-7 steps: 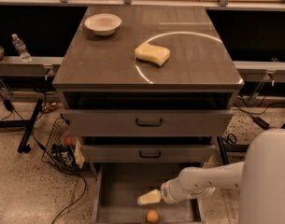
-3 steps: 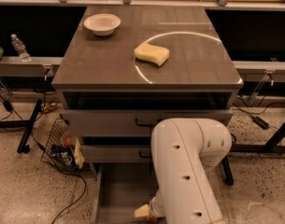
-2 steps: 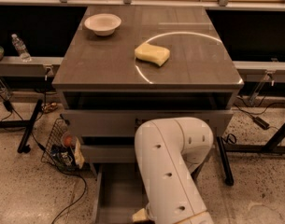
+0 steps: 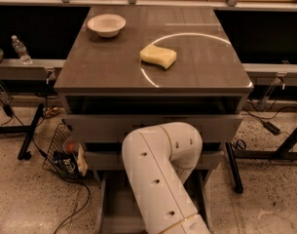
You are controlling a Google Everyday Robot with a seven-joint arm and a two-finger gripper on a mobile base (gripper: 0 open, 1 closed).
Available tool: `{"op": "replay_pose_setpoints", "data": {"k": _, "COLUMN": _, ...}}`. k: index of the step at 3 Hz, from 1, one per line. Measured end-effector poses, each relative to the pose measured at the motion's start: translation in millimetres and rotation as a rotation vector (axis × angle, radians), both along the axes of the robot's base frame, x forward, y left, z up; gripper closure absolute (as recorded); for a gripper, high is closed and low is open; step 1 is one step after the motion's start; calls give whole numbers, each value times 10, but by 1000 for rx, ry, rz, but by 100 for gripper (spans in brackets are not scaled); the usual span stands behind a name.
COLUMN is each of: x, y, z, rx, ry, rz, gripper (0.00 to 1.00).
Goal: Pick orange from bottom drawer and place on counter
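Observation:
The bottom drawer stands pulled out at the foot of the cabinet, and only a strip of its grey floor and left wall shows. My white arm bends across in front of it and covers most of it. The gripper is hidden behind the arm or below the frame edge, so it is not in view. The orange is hidden as well. The counter with its pale arc mark is above.
A yellow sponge and a white bowl sit on the counter. Two wider drawers are above the bottom one. A wire basket with clutter stands on the floor at left. A bottle is on a left shelf.
My arm has swung left and towards the camera across the open drawer. It now covers the gripper and the orange, which showed in the drawer 2.3 s ago.

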State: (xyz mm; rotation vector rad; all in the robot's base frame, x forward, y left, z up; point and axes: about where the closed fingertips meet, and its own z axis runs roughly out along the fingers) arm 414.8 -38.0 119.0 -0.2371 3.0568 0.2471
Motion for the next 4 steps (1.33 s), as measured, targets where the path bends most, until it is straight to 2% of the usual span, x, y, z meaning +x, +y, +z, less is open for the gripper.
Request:
{"op": "replay_pose_setpoints", "data": {"k": 1, "x": 58, "y": 24, "z": -15, "rx": -6, "ry": -9, "rz": -4, "gripper": 69}}
{"op": "replay_pose_setpoints", "data": {"k": 2, "x": 132, "y": 102, "z": 229, "rx": 33, "ry": -43, "rz": 17, "gripper": 98}}
{"op": "replay_pose_setpoints", "data": {"k": 3, "x": 293, "y": 279, "z": 673, "rx": 133, "ry": -108, "rz": 61, "gripper": 100}}
{"op": "replay_pose_setpoints", "data": {"k": 4, "x": 508, "y": 527, "z": 1263, "rx": 269, "ry": -188, "rz": 146, "gripper": 100}}
